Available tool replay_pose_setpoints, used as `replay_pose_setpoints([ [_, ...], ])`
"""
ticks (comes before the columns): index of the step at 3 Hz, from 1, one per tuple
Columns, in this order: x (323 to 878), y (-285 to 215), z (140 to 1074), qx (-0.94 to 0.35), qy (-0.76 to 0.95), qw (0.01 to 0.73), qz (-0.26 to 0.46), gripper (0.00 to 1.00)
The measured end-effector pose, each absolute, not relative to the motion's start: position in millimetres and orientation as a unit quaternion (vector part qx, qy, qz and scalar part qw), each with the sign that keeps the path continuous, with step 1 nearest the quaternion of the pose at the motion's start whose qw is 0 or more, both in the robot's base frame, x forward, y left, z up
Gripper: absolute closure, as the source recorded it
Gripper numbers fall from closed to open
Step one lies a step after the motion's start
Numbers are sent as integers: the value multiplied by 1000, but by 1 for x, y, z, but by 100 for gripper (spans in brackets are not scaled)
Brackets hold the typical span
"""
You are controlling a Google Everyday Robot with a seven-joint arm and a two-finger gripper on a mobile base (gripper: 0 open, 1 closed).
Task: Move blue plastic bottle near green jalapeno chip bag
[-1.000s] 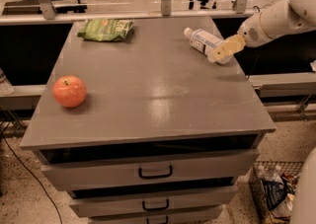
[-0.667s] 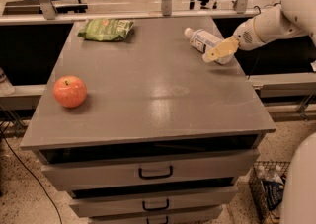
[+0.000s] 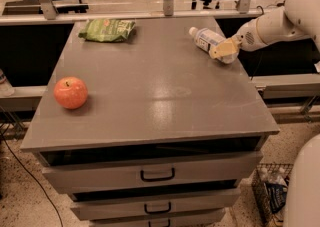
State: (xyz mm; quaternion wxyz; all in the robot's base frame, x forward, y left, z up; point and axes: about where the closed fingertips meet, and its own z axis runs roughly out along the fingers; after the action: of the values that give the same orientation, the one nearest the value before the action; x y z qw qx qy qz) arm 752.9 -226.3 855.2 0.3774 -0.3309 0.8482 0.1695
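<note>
The blue plastic bottle (image 3: 206, 39) lies on its side at the rear right of the tabletop (image 3: 160, 86). Its body is clear plastic with a pale bluish tint. A white cap closes the end that points toward the rear left. A white label with dark markings wraps the middle section. The bottle's axis runs diagonally, with the base end toward the right edge of the tabletop.

The gripper (image 3: 225, 50) is tan in colour and sits at the base end of the bottle, overlapping it in this view. The white arm (image 3: 280, 21) reaches in from the right side. Whether the gripper is clamped on the bottle cannot be told.

The green jalapeno chip bag (image 3: 106, 29) lies flat at the rear left of the tabletop, well apart from the bottle. It is crinkled, with white lettering.

A red-orange apple (image 3: 70, 92) stands near the left edge, toward the front. Drawers (image 3: 157, 175) are located below the tabletop.
</note>
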Motion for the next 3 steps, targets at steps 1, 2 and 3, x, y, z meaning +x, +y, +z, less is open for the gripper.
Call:
replay_pose_setpoints([
  [1,755,-240,876,-330,839,404,154,85],
  [2,755,-271,909,-325,838,425,110,100],
  [3,756,-270,909,-325,838,425,110,100],
])
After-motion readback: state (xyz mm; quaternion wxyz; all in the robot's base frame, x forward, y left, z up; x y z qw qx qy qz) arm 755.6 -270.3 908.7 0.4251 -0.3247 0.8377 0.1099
